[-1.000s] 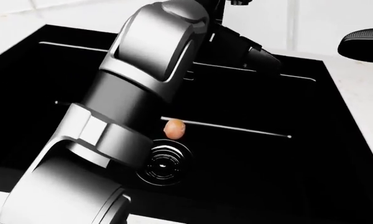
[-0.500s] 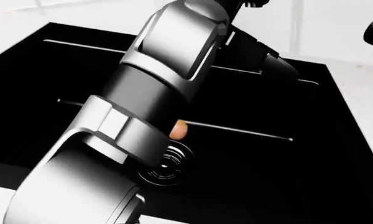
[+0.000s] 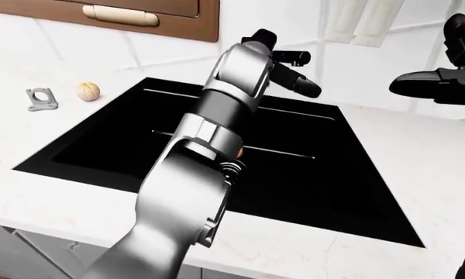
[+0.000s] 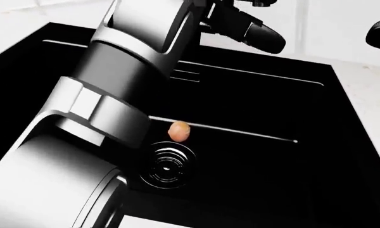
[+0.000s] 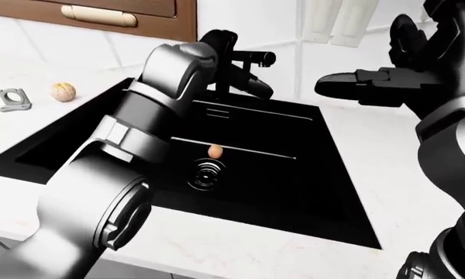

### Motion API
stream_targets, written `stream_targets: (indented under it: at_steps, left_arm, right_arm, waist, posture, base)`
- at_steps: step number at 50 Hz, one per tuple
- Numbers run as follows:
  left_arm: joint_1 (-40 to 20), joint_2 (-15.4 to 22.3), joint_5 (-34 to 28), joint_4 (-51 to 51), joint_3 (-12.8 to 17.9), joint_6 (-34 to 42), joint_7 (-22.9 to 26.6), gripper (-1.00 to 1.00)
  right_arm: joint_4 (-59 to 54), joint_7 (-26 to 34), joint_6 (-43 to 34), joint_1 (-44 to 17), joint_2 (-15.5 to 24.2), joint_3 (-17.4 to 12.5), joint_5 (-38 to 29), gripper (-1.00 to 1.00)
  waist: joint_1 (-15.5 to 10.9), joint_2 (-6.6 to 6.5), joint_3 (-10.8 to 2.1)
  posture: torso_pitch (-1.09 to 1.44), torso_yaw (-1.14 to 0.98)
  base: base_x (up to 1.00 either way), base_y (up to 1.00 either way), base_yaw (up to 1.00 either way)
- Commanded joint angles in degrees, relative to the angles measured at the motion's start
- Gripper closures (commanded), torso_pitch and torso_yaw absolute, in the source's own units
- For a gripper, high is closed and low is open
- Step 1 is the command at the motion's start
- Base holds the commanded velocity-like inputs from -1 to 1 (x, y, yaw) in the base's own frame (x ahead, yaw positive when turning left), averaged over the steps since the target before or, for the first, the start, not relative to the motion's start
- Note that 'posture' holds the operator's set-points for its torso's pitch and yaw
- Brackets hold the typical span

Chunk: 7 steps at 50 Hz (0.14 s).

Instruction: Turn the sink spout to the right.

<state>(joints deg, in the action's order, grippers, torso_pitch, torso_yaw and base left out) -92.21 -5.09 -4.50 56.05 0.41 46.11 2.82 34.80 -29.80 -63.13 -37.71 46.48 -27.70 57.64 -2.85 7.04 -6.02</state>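
The black sink spout (image 5: 257, 57) sticks out to the right from its stem at the top edge of the black sink (image 3: 349, 192). My left arm (image 3: 217, 128) reaches across the basin, and my left hand (image 5: 244, 78) is at the faucet. One dark finger (image 3: 302, 86) stretches out just under the spout; the rest of the hand is hidden by the arm, and I see no closed grasp. My right hand (image 5: 372, 78) hovers open above the counter to the right of the sink, fingers spread, touching nothing.
A small orange object (image 4: 179, 131) lies in the basin beside the round drain (image 4: 168, 167). On the white counter at left sit a walnut-like ball (image 3: 87, 90) and a grey metal bracket (image 3: 42, 99). A brown cabinet with a handle (image 3: 120, 14) hangs above.
My left arm swung right, then back left, and the hand's finger rose toward the top of the head view. The right hand slid toward the view's right edge.
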Motion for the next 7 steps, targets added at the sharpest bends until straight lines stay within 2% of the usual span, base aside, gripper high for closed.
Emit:
stream_targets:
  at_steps: [1,7]
  left_arm:
    - [-2.31,0.12,0.2,-2.02,0.25,-1.47,-0.57,-1.0]
    - [-2.74,-1.22,0.98,-1.79,-0.02,-1.76,-1.14,-1.0]
  right_arm:
    - [0.19,-0.33,1.41,-1.48,1.16,-1.12,-0.07,-1.0]
    - [-0.31,-0.14,1.68,-1.18,2.22,-1.88,0.72,-1.0]
  waist:
    - [-0.02,0.29,-1.0]
    - [-0.03,0.45,-0.89]
  posture:
    - [-0.23,0.0]
    - [-0.23,0.0]
  base:
    - [0.0,0.0,0.0]
    - [0.0,0.0,0.0]
